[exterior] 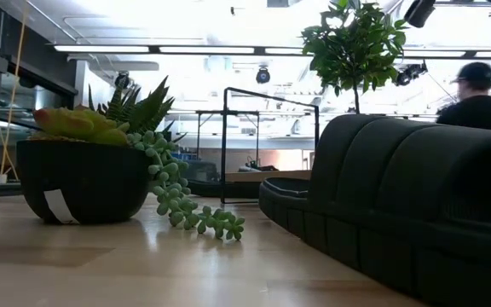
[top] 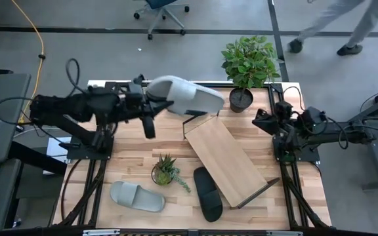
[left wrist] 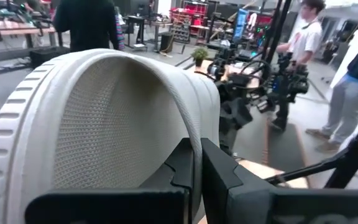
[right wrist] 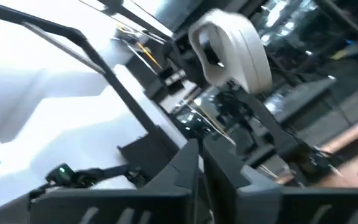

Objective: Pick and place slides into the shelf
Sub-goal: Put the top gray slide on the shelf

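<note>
Your shelf sits slanted mid-surface, bare. Left gripper is clamped on a light grey slide, held above the shelf's far end. Second grey slide and black slide lie near the front edge. Right gripper, fingers together, waits beside the shelf. No readable labels.

Two matte-black jointed arms trailing looped black cables.
</note>
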Available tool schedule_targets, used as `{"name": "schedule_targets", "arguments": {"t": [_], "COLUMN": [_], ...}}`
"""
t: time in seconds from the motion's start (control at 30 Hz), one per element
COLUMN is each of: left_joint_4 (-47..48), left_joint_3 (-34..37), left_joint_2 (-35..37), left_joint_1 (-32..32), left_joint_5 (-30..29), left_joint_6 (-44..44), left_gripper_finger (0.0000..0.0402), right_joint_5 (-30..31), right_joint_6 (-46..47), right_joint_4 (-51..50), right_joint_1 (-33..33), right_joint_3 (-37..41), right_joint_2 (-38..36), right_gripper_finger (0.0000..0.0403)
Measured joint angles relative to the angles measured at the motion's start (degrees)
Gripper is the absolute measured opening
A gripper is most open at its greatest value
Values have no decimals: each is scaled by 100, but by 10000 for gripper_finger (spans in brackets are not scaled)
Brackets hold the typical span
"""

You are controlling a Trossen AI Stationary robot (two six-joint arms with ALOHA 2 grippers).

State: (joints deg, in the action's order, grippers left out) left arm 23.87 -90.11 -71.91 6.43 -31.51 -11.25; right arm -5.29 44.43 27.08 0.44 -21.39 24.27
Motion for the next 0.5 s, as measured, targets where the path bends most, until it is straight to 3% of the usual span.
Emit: {"name": "schedule_targets", "arguments": {"t": [0.33,0.5], "left_joint_4": [-1286,-1385], "left_joint_3": [0,0], "left_joint_2": [-830,-1047], "left_joint_1": [380,385], "left_joint_5": [-238,-238], "left_joint_6": [-364,-684], "left_gripper_finger": [1,1], "right_joint_5": [266,188], "right_joint_6": [30,-33], "right_joint_4": [60,64], "right_joint_1": [-4,-4], "right_joint_3": [0,0], "right_joint_2": [47,48], "right_gripper_finger": [171,219]}}
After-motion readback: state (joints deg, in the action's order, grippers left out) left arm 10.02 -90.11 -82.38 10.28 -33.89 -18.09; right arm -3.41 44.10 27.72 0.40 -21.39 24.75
